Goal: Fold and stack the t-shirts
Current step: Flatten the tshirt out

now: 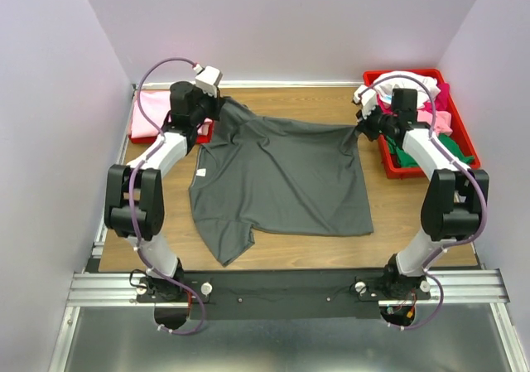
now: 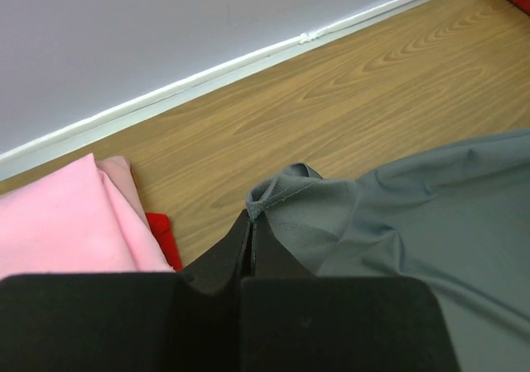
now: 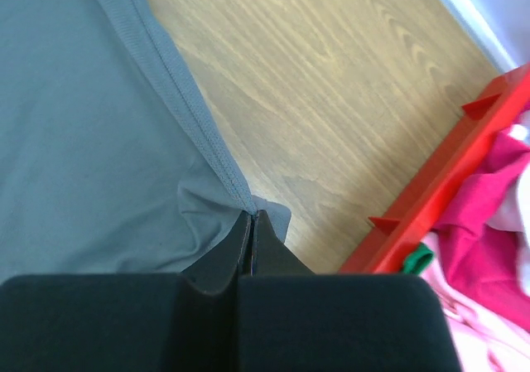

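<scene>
- A folded pink t-shirt lies in the left red tray, at the far left corner of the table
- The left claw is closed, pinching a bunched corner of the dark grey t-shirt just beside that tray; its fingers meet with only a fold of hemmed cloth between them
- The dark grey t-shirt is spread over the middle of the table, mostly flat with shallow wrinkles; its far left corner is drawn up toward the left claw, and one flap points toward the near edge
- A small white neck label shows at the shirt's left edge
- The right claw is also closed, gripping the shirt's far right corner where the stitched hem ends; bare wood lies between this corner and the tray to its right
- The right red tray stands at the far right of the table and holds a loose heap of t-shirts: white at the far end, pink and magenta in the middle, green nearest the arms
</scene>
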`<move>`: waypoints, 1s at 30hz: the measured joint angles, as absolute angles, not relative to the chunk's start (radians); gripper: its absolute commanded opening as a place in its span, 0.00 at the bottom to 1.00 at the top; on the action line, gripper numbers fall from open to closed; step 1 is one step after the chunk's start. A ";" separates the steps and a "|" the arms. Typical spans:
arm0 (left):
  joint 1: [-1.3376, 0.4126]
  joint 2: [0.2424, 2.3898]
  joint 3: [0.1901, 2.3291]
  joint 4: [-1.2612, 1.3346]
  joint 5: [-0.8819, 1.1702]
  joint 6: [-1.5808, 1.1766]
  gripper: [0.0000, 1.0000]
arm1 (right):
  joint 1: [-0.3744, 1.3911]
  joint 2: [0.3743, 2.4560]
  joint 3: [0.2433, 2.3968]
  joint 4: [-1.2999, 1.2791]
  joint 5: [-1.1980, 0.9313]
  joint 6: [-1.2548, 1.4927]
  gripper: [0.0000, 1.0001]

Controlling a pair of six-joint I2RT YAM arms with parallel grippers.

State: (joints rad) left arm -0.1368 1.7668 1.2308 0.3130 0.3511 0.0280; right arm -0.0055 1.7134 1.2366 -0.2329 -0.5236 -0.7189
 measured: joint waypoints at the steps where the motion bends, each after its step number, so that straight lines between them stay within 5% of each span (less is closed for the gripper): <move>1: -0.137 1.747 1.218 0.313 0.351 0.029 0.00 | -0.006 1.704 1.237 -0.233 -0.521 -0.719 0.01; 9: -0.137 1.408 1.061 0.316 0.324 0.022 0.00 | -0.006 1.486 1.248 -0.304 -0.487 -0.748 0.00; 17: -0.137 0.834 0.982 0.315 0.299 -0.048 0.00 | -0.006 1.204 1.546 -0.494 -0.459 -0.787 0.00; 22: -0.137 0.594 1.091 0.314 0.299 -0.111 0.00 | -0.004 1.111 1.822 -0.582 -0.458 -0.786 0.00; 30: -0.137 0.561 1.354 0.304 0.305 -0.178 0.00 | -0.004 1.062 2.138 -0.622 -0.429 -0.788 0.00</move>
State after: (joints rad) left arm -0.1368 0.5606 1.3544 0.3042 0.3050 -0.1776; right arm -0.0036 1.0622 2.1384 -0.6224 -0.4294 -0.7879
